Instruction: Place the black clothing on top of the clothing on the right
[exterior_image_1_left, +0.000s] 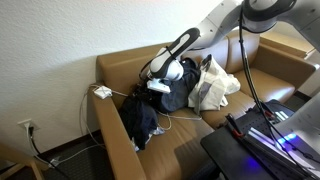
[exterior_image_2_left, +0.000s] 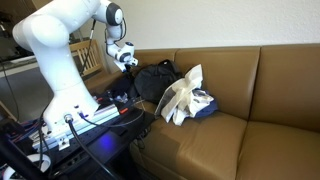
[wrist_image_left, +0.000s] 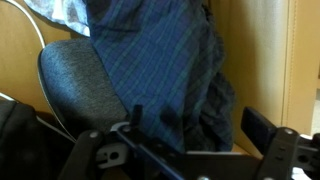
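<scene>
The black clothing (exterior_image_1_left: 138, 120) lies crumpled on the end seat of the brown sofa (exterior_image_1_left: 255, 82), and a bit of a black backpack shows at the lower left edge of the wrist view (wrist_image_left: 14, 128). The backpack lies next to the black clothing in the middle, with white clothing (exterior_image_1_left: 215, 84) beyond it. My gripper (exterior_image_1_left: 160, 84) hovers over the black clothing's edge. In the wrist view the gripper (wrist_image_left: 195, 115) is open and empty, with the black clothing, dark blue plaid up close, and a grey cloth (wrist_image_left: 80, 80) beneath it. The gripper (exterior_image_2_left: 125, 58) also shows in an exterior view.
A white cable and a small white box (exterior_image_1_left: 102, 92) sit on the sofa arm. A dark stand with cables and blue lights (exterior_image_1_left: 262, 135) is in front of the sofa. The far seat (exterior_image_2_left: 270, 120) is bare leather. The wall runs behind the sofa.
</scene>
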